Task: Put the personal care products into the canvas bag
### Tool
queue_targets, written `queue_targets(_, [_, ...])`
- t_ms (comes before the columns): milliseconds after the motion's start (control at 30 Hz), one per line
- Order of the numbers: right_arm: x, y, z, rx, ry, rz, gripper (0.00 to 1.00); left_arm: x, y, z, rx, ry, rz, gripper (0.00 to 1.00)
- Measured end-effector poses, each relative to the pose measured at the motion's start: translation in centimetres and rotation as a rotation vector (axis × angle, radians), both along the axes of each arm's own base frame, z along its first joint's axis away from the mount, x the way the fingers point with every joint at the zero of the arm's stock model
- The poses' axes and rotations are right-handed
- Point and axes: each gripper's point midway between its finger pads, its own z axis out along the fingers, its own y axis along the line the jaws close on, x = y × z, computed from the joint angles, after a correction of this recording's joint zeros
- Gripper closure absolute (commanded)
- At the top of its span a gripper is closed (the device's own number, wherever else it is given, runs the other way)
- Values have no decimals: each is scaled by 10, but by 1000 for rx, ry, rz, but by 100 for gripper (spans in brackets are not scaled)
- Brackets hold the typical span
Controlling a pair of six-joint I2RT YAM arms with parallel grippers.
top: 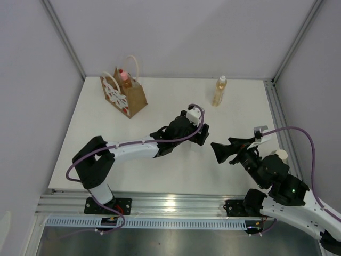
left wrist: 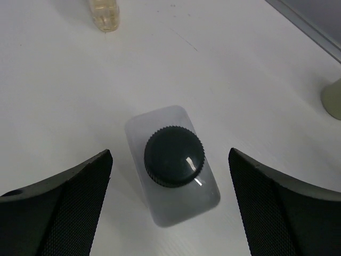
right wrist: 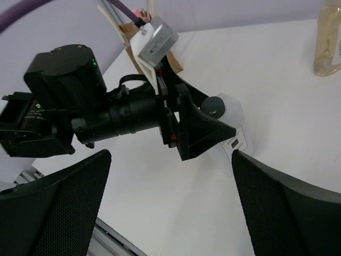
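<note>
The canvas bag (top: 123, 96) stands at the back left of the table with the peach bottle with pink cap (top: 126, 78) inside it. The white bottle with black cap (left wrist: 173, 160) stands upright on the table between the fingers of my left gripper (left wrist: 169, 153), which is open and not touching it. In the top view my left gripper (top: 201, 136) hides this bottle. The amber bottle with white cap (top: 219, 91) stands at the back right. The cream bottle (top: 279, 156) stands beside my right arm. My right gripper (top: 220, 150) is open and empty, facing the left gripper.
The right wrist view shows the left gripper (right wrist: 205, 130) just ahead, the white bottle (right wrist: 226, 109) partly behind it, and the amber bottle (right wrist: 329, 42) beyond. A metal rail (top: 277, 114) runs along the table's right edge.
</note>
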Motion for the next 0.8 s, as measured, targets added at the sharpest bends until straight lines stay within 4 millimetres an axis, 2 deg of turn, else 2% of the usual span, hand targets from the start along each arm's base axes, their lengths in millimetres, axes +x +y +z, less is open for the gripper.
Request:
queue_targets(133, [-1, -4, 3, 13, -8, -6, 1, 11, -5, -13, 37, -3, 54, 12])
queue_targets(400, [-2, -8, 7, 29, -18, -15, 1, 20, -17, -31, 109, -22, 138, 19])
queue_targets(500, [-2, -8, 7, 29, -18, -16, 1, 22, -20, -35, 131, -32, 170, 37])
queue_targets(533, [-2, -8, 7, 29, -18, -17, 1, 23, -21, -36, 139, -38, 184, 60])
queue_targets(567, [-2, -8, 7, 29, -18, -18, 1, 25, -20, -36, 143, -42, 203, 74])
queue_targets(600, [-1, -8, 7, 29, -18, -19, 1, 26, -19, -36, 142, -49, 216, 82])
queue_targets(633, [-1, -8, 7, 29, -18, -20, 1, 27, -17, -36, 146, -51, 230, 99])
queue_targets(800, [-1, -8, 7, 29, -18, -20, 1, 31, -2, -35, 174, -66, 318, 100])
